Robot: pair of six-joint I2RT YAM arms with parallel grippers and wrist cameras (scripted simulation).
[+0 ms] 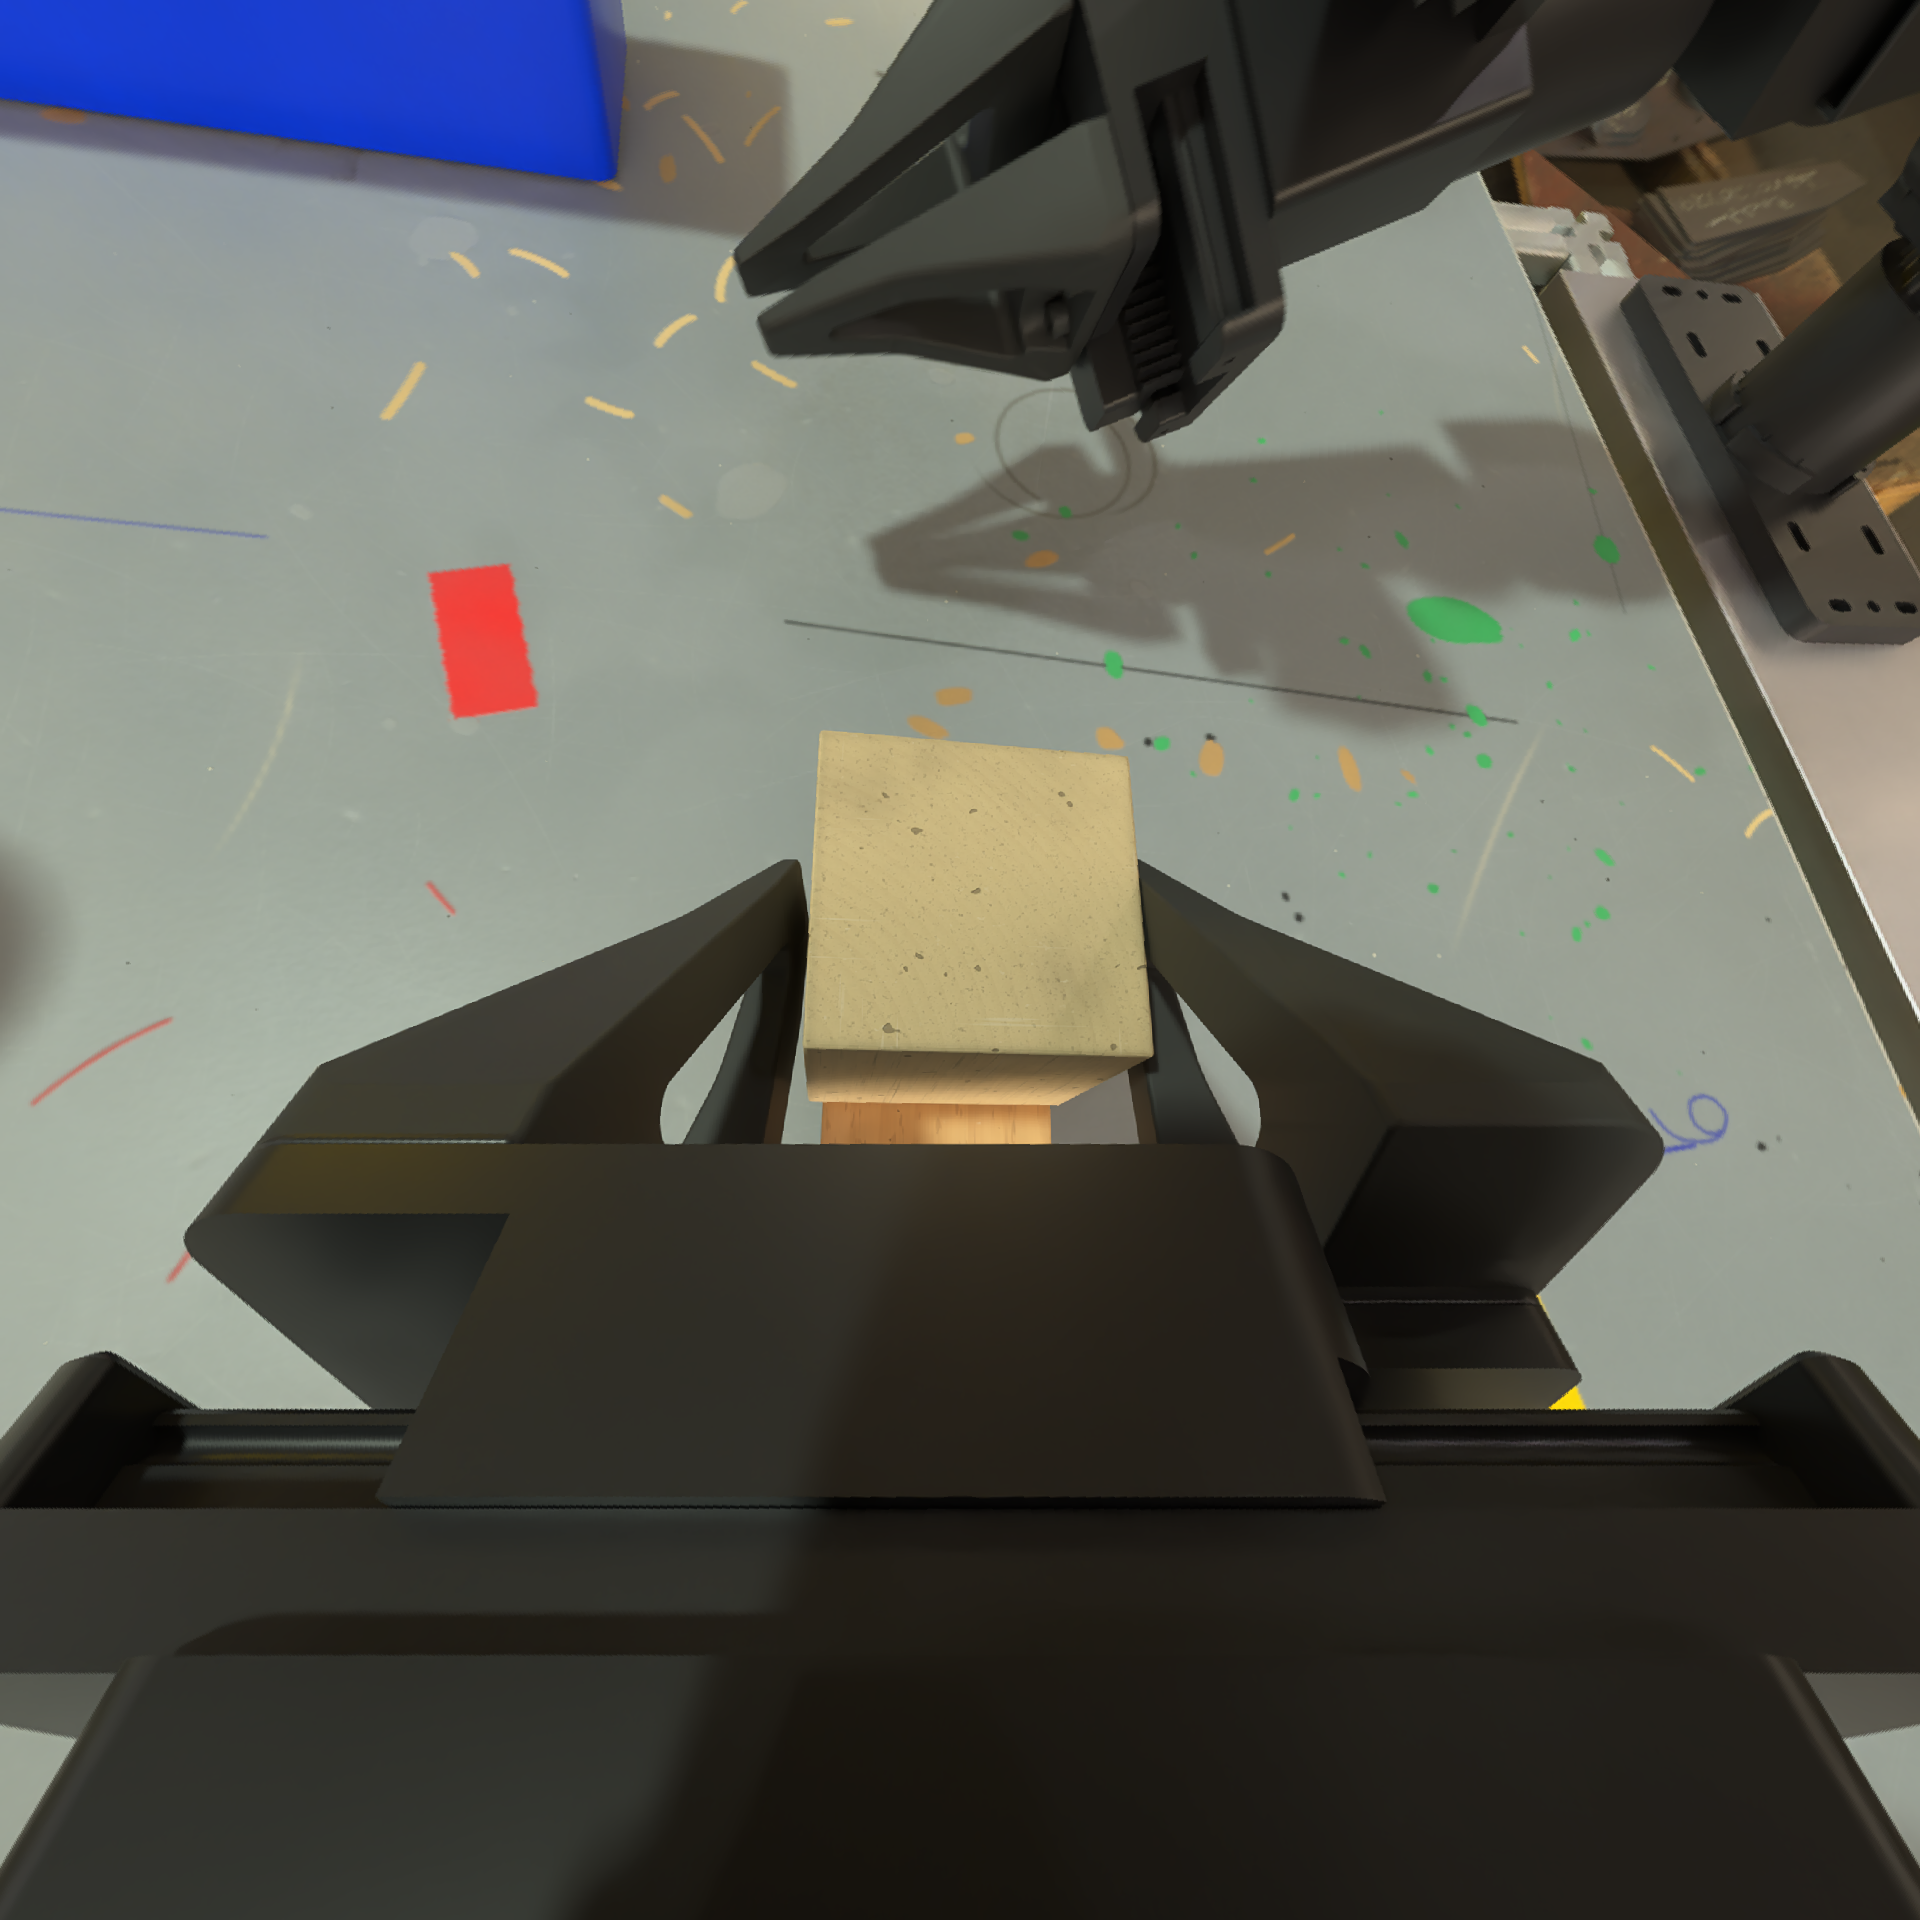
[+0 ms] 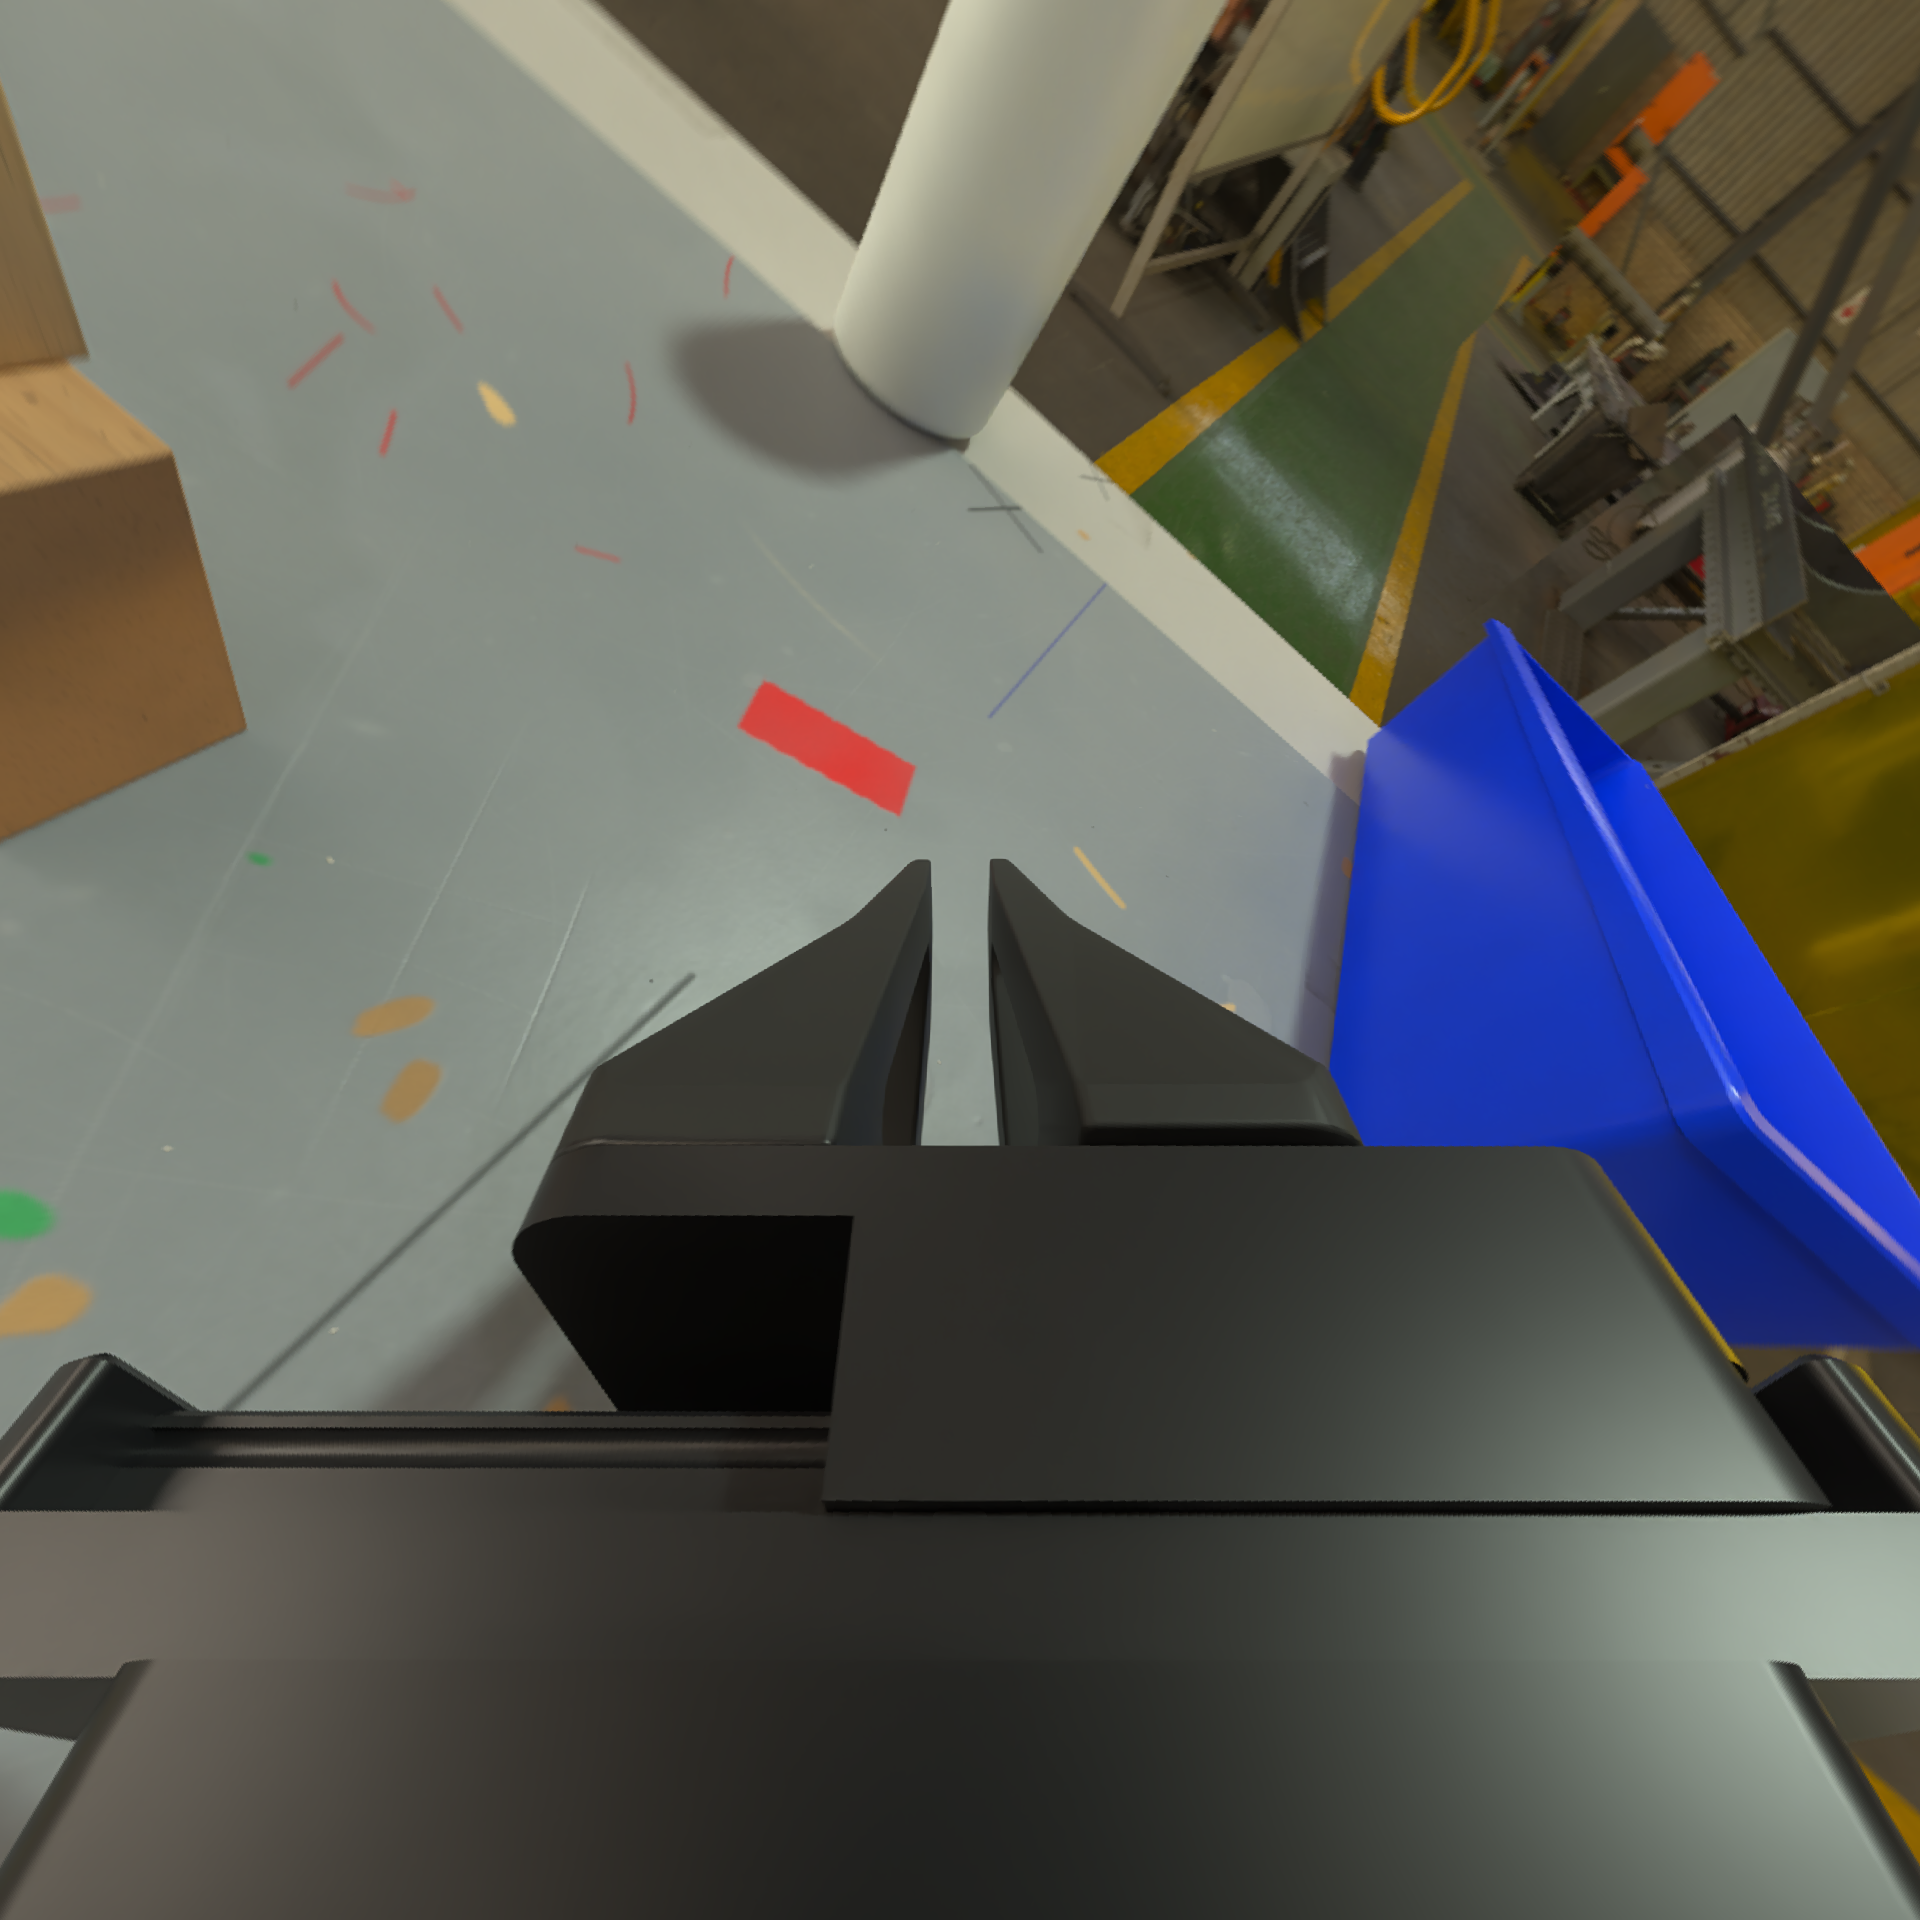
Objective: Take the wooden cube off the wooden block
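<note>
A pale wooden cube [image 1: 977,904] sits between the fingers of my left gripper [image 1: 971,873], which is shut on its two sides. Just below the cube, a strip of the orange-brown wooden block [image 1: 935,1124] shows. The rest of the block is hidden by the gripper body, and I cannot tell whether cube and block touch. My right gripper [image 2: 961,868] is shut with a thin gap and holds nothing. It also shows in the left wrist view [image 1: 753,286], hovering above the table beyond the cube. Brown wooden pieces [image 2: 94,623] stand at the left edge of the right wrist view.
A blue bin [image 1: 312,73] stands at the far left; in the right wrist view it [image 2: 1558,987] is just right of the fingers. A white post [image 2: 966,208] stands at the table edge. A red mark [image 1: 483,639] lies on the grey table. The right arm's base [image 1: 1766,436] is at the right edge.
</note>
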